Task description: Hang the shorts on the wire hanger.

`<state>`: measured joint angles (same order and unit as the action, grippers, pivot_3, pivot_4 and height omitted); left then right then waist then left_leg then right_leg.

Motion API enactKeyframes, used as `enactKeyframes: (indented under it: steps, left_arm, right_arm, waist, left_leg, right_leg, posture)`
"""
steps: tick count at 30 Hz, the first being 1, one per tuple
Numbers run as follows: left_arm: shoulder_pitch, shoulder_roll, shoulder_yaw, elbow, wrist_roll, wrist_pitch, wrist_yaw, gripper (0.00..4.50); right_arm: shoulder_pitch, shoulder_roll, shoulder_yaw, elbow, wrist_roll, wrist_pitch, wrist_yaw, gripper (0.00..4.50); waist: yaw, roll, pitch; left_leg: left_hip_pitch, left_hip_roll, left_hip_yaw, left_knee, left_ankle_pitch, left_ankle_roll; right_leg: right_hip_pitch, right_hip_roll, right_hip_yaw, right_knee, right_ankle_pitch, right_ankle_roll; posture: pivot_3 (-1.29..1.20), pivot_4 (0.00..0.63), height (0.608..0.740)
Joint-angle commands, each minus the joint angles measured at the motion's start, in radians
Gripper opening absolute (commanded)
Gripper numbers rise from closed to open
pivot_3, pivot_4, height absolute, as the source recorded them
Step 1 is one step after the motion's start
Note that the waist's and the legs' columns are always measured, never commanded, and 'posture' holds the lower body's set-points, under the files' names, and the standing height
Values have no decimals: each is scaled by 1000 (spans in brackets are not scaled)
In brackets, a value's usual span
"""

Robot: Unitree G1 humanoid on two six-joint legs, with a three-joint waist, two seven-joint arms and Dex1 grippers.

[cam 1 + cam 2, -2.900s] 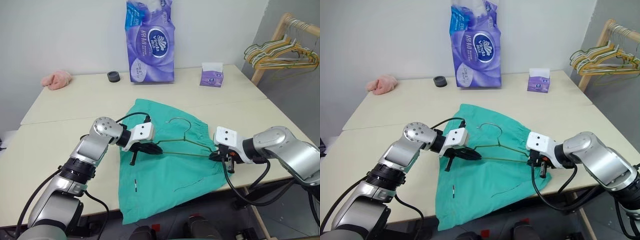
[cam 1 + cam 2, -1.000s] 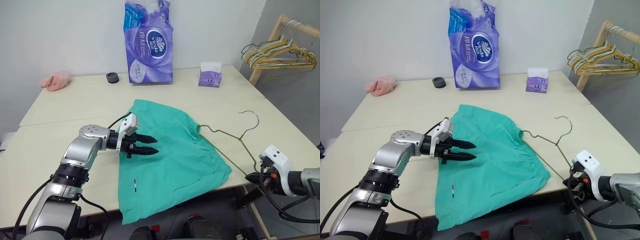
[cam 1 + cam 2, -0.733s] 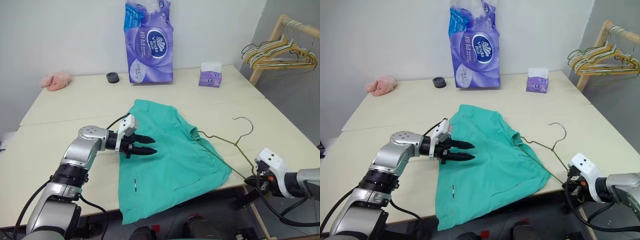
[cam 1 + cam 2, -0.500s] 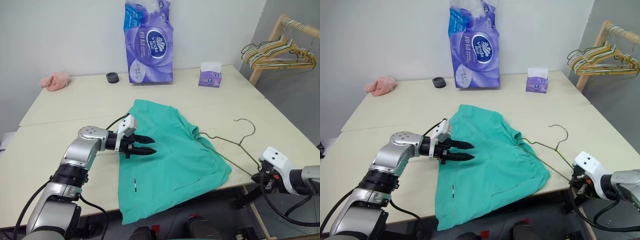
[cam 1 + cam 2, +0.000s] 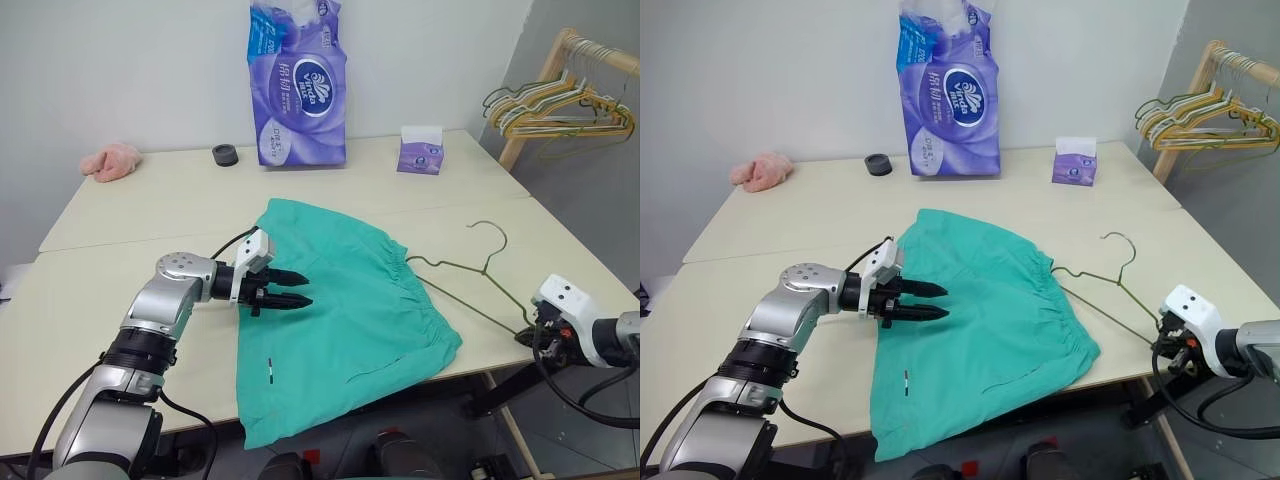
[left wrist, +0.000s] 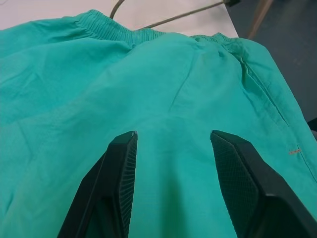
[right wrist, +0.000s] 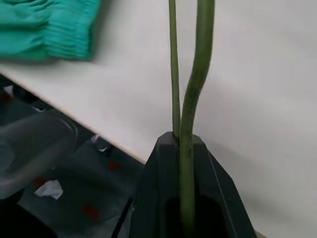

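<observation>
The teal shorts (image 5: 345,300) lie flat on the table (image 5: 150,200), their lower part hanging over its front edge. My left gripper (image 5: 306,288) hovers open just above their left half, nothing between its fingers (image 6: 233,168). The wire hanger (image 5: 450,265) lies to the right of the shorts, its hook (image 5: 492,232) raised and its left corner at the gathered waistband (image 6: 114,29). At the table's front right edge, my right gripper (image 5: 527,338) is shut on the hanger's right corner (image 7: 190,99).
A tall purple tissue pack (image 5: 298,85), a black tape roll (image 5: 225,154) and a small purple tissue box (image 5: 420,150) stand at the back. A pink cloth (image 5: 110,160) lies far left. A wooden rack with bunched hangers (image 5: 560,100) stands on the right.
Since the earliest frames the hanger has left the top of the shorts and the left gripper's reach. Over the last second my right gripper carried it slightly rightward, swinging its hook. The left gripper stayed put.
</observation>
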<state>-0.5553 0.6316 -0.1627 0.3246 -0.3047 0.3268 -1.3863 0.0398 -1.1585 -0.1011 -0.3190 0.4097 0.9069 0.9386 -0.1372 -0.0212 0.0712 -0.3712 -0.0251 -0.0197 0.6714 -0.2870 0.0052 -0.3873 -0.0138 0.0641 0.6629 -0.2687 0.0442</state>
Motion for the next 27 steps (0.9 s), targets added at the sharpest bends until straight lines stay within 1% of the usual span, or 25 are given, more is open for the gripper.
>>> enactKeyframes:
  steps: [1,5,8,13,16,18,21,27]
  left_arm:
    - [-2,6,22,-27,-6,-8,2,2489]
    - [0,10,25,-26,-5,-12,4,2489]
    - [-2,11,27,-24,-4,-14,7,2489]
    - [-6,13,31,-24,-3,-17,13,2489]
    - [-7,16,33,-22,-3,-19,14,2489]
    - [-7,17,33,-23,-3,-19,15,2489]
    - [-9,16,33,-27,-2,-16,17,2489]
    - [-15,15,33,-22,3,-22,26,2489]
  right_arm:
    - [1,-15,-39,-62,55,4,62,0]
    - [-30,-9,-43,-78,112,38,93,0]
    - [-41,-18,-26,-73,123,44,110,0]
    - [-95,-24,54,-25,48,-18,101,0]
    - [-146,-8,97,1,20,-16,85,0]
    - [-184,18,120,13,18,12,64,0]
    - [-236,49,164,35,13,71,41,0]
    - [-348,128,165,61,108,248,45,0]
  waist:
    - [1,0,0]
    - [2,0,0]
    - [3,0,0]
    - [5,0,0]
    - [7,0,0]
    - [7,0,0]
    - [9,0,0]
    - [16,0,0]
  left_leg:
    - [0,0,0,0,0,0]
    - [0,0,0,0,0,0]
    - [0,0,-1,0,0,0]
    - [0,0,-1,0,0,0]
    - [0,0,-1,0,0,0]
    - [0,0,-1,0,0,0]
    - [0,0,-1,0,0,0]
    - [-1,0,-1,1,0,0]
  right_leg:
    - [0,0,0,0,0,0]
    - [0,0,0,0,0,0]
    - [0,0,-1,0,0,0]
    - [0,-1,-1,0,0,0]
    - [0,-1,-1,0,1,-1]
    - [-1,-1,-1,0,3,-5]
    - [-1,-1,-1,0,3,-5]
    - [-1,-1,-1,1,3,-5]
  posture:
    - [-180,45,740]
    - [-176,45,740]
    - [-176,45,740]
    - [-162,39,740]
    - [-160,37,740]
    - [-160,37,740]
    - [-155,37,740]
    - [-155,37,740]
